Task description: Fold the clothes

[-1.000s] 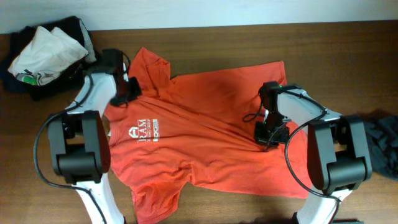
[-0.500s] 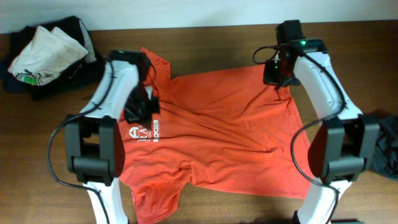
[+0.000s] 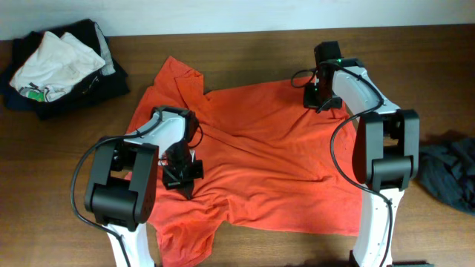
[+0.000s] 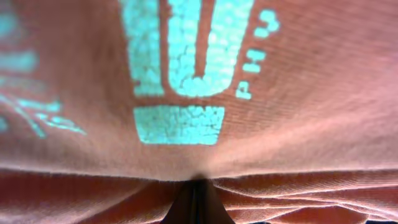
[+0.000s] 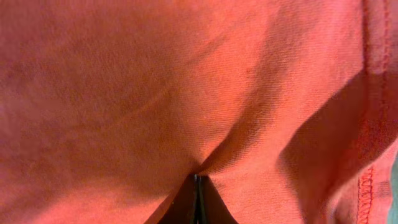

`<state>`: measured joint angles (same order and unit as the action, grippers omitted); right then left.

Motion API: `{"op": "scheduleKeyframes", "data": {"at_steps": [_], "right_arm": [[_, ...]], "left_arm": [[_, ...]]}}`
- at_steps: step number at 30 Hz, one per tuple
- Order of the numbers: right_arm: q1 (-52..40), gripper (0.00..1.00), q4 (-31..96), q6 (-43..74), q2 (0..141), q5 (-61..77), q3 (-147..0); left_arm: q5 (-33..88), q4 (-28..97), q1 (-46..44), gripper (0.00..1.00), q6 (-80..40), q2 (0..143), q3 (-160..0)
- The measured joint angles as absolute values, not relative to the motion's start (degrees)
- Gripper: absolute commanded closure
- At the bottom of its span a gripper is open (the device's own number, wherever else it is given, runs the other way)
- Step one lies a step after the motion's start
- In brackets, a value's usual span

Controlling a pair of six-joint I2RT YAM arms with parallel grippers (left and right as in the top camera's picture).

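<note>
The orange-red T-shirt lies spread out and wrinkled on the wooden table. My left gripper is down on its chest, over the white lettering. In the left wrist view the fingers are shut, pinching a fold of the printed fabric. My right gripper is at the shirt's far right corner. In the right wrist view its fingers are shut on a pinch of the plain orange cloth. The dark charcoal garment lies crumpled at the table's right edge.
A pile of other clothes, dark fabric with a white piece on top, sits at the far left corner. Bare wooden table shows at the far right and along the front edge.
My left gripper moved from the shirt's far left sleeve toward me onto the printed chest. My right gripper went from the shirt's right middle to its far right corner. The cloth shifted slightly.
</note>
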<state>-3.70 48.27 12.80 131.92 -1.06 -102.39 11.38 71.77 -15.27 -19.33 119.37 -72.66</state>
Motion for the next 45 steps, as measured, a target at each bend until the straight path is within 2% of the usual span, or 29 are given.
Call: {"op": "scheduleKeyframes", "data": {"at_steps": [4, 8, 11, 14, 16, 18, 20, 21, 22, 23, 24, 26, 30, 34, 37, 39, 45], "right_arm": [[-2.1, 0.96, 46.6, 12.5, 132.6, -3.0, -103.2], [4.1, 0.95, 46.1, 9.5, 132.8, -4.2, -103.3], [8.9, 0.71, 47.1, 8.4, 132.9, -4.4, -103.8], [10.9, 0.6, 54.9, 8.3, 134.8, -2.5, -108.9], [11.2, 0.59, 61.2, 8.8, 136.6, -2.2, -114.8], [11.2, 0.59, 70.0, 9.7, 137.7, -2.1, -123.3], [11.2, 0.59, 78.1, 12.1, 137.9, -1.8, -132.9], [11.2, 0.58, 83.0, 13.6, 137.6, -0.7, -139.6], [11.2, 0.57, 86.2, 14.3, 137.6, 0.4, -143.8], [11.2, 0.56, 89.4, 14.9, 137.1, 1.7, -148.5], [11.2, 0.52, 92.5, 15.3, 136.6, 2.9, -153.2], [11.1, 0.5, 96.9, 14.8, 134.3, 5.9, -160.9], [10.0, 0.49, 97.0, 14.2, 129.7, 11.6, -161.1], [2.8, 0.46, 96.4, 13.7, 116.9, 10.6, -151.7], [-5.1, 0.47, 97.0, 13.5, 100.2, 6.9, -132.4], [-6.5, 0.51, 96.9, 13.8, 94.0, 6.0, -120.2], [-7.0, 0.52, 84.1, 18.3, 89.1, 5.1, -83.5]], "left_arm": [[12.8, 71.1, -13.9, 0.99, -19.3, 119.1, -72.1], [13.5, 70.2, -13.3, 0.96, -19.4, 118.8, -71.5], [13.3, 69.2, -13.3, 0.95, -19.5, 118.3, -71.0], [13.0, 68.7, -13.4, 0.95, -19.5, 117.9, -70.8], [11.7, 68.0, -13.4, 0.9, -19.5, 118.2, -73.4], [8.6, 64.9, -13.4, 0.87, -19.5, 119.3, -79.9], [5.5, 66.8, -13.2, 0.83, -19.5, 122.2, -90.1], [4.3, 68.8, -12.9, 0.75, -19.5, 122.5, -95.6], [3.7, 71.2, -12.8, 0.75, -19.5, 122.5, -99.3], [3.4, 73.8, -12.7, 0.66, -19.7, 122.5, -103.5], [2.9, 75.6, -12.7, 0.61, -19.5, 122.5, -107.5], [2.5, 78.8, -12.7, 0.61, -19.5, 122.4, -110.0], [2.5, 77.5, -12.7, 0.62, -19.3, 122.6, -109.7], [2.5, 75.2, -12.4, 0.63, -18.5, 127.6, -109.7], [2.3, 71.0, -9.8, 0.63, -16.4, 132.7, -109.6], [2.1, 69.5, -8.7, 0.64, -16.0, 133.3, -109.5], [2.1, 68.1, -5.9, 0.66, -15.4, 135.4, -109.6]]}}
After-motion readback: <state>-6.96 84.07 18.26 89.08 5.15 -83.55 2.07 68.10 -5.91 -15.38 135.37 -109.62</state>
